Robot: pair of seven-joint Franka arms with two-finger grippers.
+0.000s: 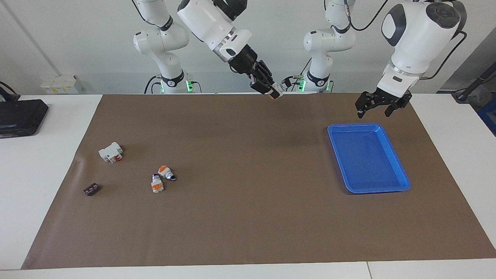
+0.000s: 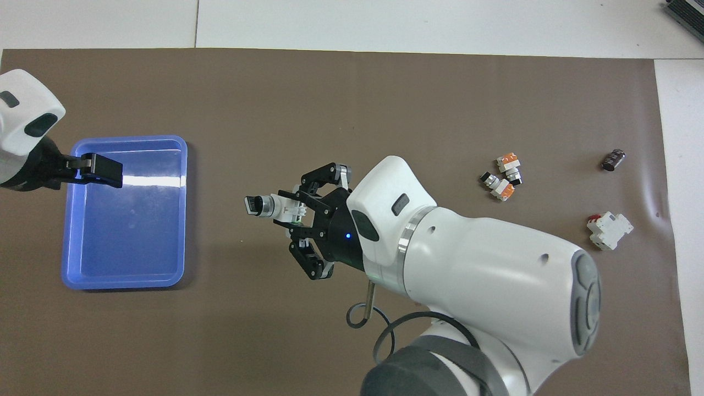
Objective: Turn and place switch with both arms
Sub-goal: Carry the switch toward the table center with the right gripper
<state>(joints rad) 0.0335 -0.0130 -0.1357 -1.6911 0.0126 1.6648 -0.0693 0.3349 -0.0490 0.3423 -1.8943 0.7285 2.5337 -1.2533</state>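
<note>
My right gripper [image 1: 270, 89] is shut on a switch [image 1: 276, 95] and holds it high over the middle of the brown mat [image 1: 248, 217]. In the overhead view the switch [image 2: 267, 205] sticks out of the right gripper [image 2: 295, 213] with its black knob toward the blue tray [image 2: 124, 283]. Two more switches [image 1: 167, 172] [image 1: 156, 184] lie side by side on the mat toward the right arm's end, and show as a pair in the overhead view [image 2: 509, 164] [image 2: 498, 187]. The left gripper [image 1: 375, 110] waits open over the tray.
A white block with a red part [image 1: 111, 152] and a small dark brown piece [image 1: 91, 189] lie on the mat near the right arm's end. A black device [image 1: 19, 116] sits on the white table off the mat at that end.
</note>
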